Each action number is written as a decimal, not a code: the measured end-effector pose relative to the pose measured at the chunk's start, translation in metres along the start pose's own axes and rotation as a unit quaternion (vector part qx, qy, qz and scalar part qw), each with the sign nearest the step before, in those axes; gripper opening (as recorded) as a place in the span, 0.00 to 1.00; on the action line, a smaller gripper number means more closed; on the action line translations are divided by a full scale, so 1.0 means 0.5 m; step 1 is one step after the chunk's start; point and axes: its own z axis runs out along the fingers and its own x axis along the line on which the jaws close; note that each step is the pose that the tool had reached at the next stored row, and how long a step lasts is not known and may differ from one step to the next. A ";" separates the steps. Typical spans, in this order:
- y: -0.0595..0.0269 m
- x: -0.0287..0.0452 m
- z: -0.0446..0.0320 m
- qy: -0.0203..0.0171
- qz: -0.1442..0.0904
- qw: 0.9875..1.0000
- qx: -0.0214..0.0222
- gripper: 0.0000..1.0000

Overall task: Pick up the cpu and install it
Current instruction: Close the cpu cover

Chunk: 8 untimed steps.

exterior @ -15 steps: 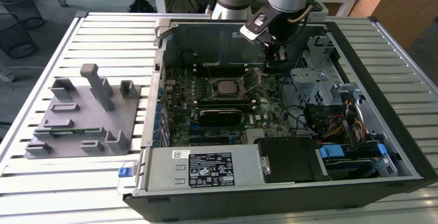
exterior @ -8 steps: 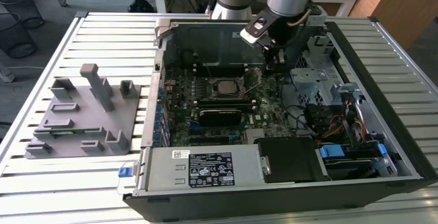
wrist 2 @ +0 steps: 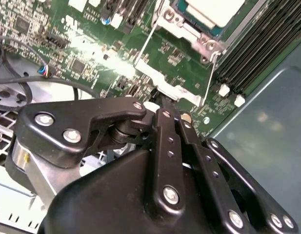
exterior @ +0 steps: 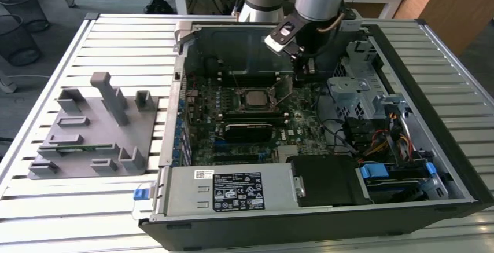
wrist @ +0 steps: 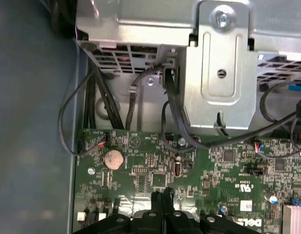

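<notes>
Exterior view is taking in the whole open black computer case [exterior: 309,227] on the slatted white counter [exterior: 124,39]. Second wrist view is catching the silver-topped square cpu [wrist 2: 213,9] sitting in its metal-framed socket [wrist 2: 187,29]. Claw [exterior: 305,70] is hanging just to the exterior view's right of it, fingers [wrist: 160,202] pressed together with nothing seen between.

The cpu [exterior: 253,98] lies in the socket [exterior: 236,105], pincer [exterior: 302,80] near on the exterior view's right.
</notes>
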 end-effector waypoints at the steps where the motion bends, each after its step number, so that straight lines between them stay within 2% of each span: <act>1: -0.003 0.000 0.000 0.000 0.000 1.000 0.000 0.11; 8: -0.028 0.001 0.000 0.000 0.000 1.000 0.000 0.11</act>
